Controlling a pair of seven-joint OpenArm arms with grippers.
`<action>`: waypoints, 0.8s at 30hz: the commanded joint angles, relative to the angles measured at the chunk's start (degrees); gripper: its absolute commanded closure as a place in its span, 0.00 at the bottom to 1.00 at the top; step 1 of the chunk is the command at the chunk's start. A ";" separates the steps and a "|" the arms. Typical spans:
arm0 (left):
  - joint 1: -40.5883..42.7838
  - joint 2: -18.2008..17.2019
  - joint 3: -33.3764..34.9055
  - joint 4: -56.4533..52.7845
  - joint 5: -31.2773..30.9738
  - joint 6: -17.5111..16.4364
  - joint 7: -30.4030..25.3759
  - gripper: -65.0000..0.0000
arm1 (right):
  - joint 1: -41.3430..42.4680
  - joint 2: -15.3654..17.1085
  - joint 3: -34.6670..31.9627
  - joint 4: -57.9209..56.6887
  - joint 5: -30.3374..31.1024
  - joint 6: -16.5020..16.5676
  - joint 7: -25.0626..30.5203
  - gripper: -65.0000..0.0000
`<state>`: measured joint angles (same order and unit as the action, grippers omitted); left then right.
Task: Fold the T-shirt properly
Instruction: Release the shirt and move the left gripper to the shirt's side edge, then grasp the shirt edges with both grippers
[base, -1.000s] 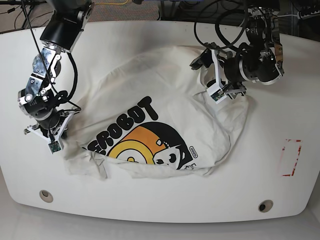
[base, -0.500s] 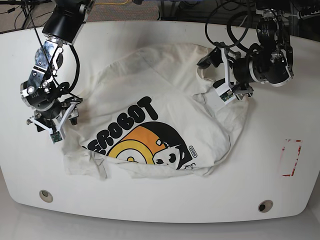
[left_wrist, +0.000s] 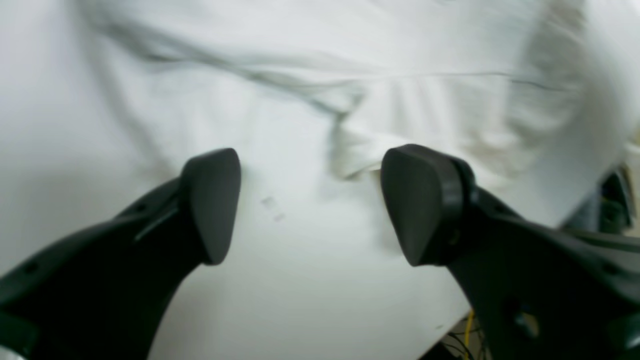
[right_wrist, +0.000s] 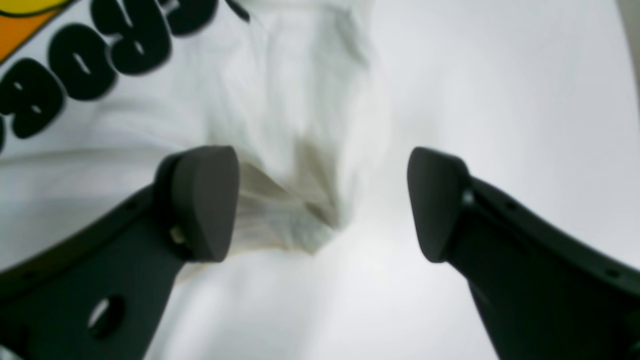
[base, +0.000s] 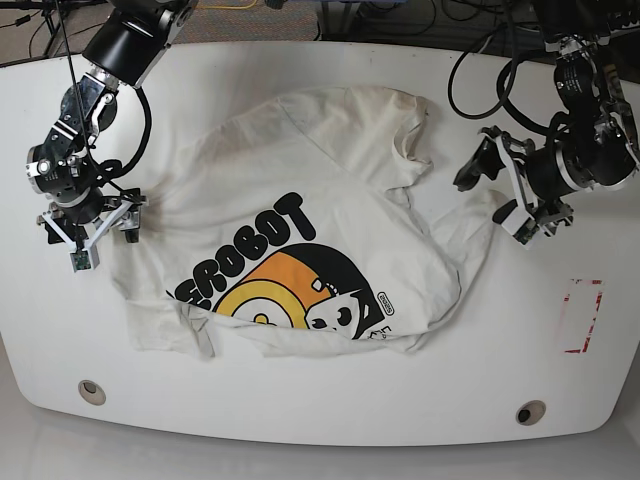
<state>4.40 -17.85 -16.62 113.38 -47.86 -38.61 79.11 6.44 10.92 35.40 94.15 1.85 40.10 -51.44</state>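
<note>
Partly blurred, the T-shirt (base: 300, 230) hides its folded-under lower hem.

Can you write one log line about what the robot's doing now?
T-shirt: crumpled, unfolded on table | left gripper: open, empty | right gripper: open, empty

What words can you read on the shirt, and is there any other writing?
"EROBOT": big black letters on the T-shirt; the start is hidden by a fold.
Small oval label on the print: too small to read.
Small letters at the print's edge: cut off, unreadable.
Red marking on the table: no words.
</note>
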 joint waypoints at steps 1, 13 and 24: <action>-3.04 -0.48 -1.53 -0.37 -0.54 -0.03 -1.35 0.29 | 2.22 0.73 2.01 -2.68 0.31 -0.10 2.43 0.22; -6.03 -0.22 -8.92 -0.99 7.90 -0.03 -3.11 0.29 | 8.02 -0.50 10.62 -17.09 0.31 -0.10 6.74 0.22; -7.00 1.54 -10.15 -2.75 18.98 0.32 -13.05 0.29 | 8.11 -2.70 11.59 -20.43 0.31 -0.10 6.74 0.23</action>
<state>-1.21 -16.60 -26.61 111.11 -29.15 -38.44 69.23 13.19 8.51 47.07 72.58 1.21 39.88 -46.11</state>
